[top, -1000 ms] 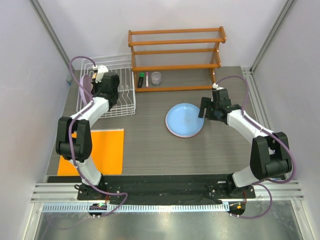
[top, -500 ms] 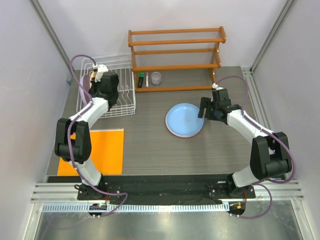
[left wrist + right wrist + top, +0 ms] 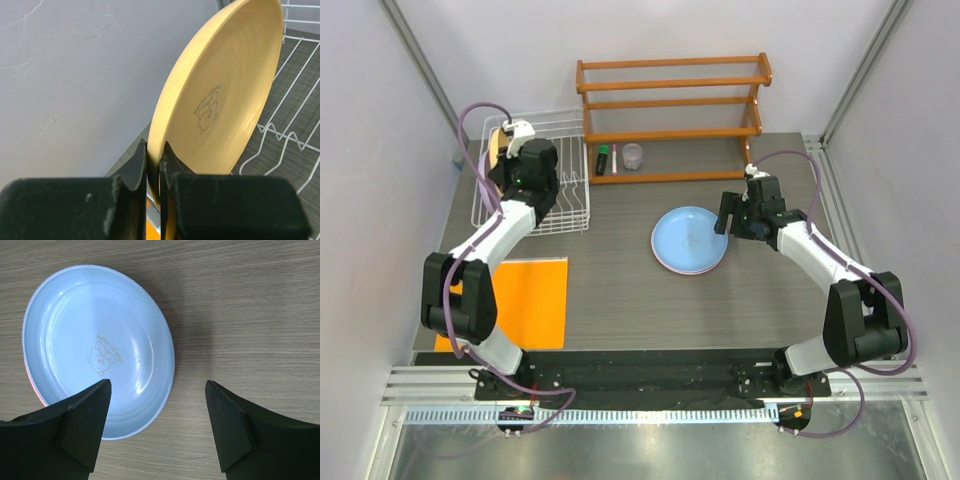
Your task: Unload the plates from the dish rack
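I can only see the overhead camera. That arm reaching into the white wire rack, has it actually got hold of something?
Observer: Yes. Its wrist camera shows the left gripper pinching the rim of the yellow plate, which stands on edge.
Visitor: And the other arm, by the blue plate?
Observer: The right gripper is open above the light blue plate, holding nothing.
Visitor: Is that plate alone?
Observer: No, the pink plate peeks out from beneath it.

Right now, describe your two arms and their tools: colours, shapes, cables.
The left arm and right arm have white links joined by bulky black joint housings. A thin purple cable loops along each. The left tool has flat black fingers with rough edges; the right tool has broad, matte black, wedge-shaped fingers.
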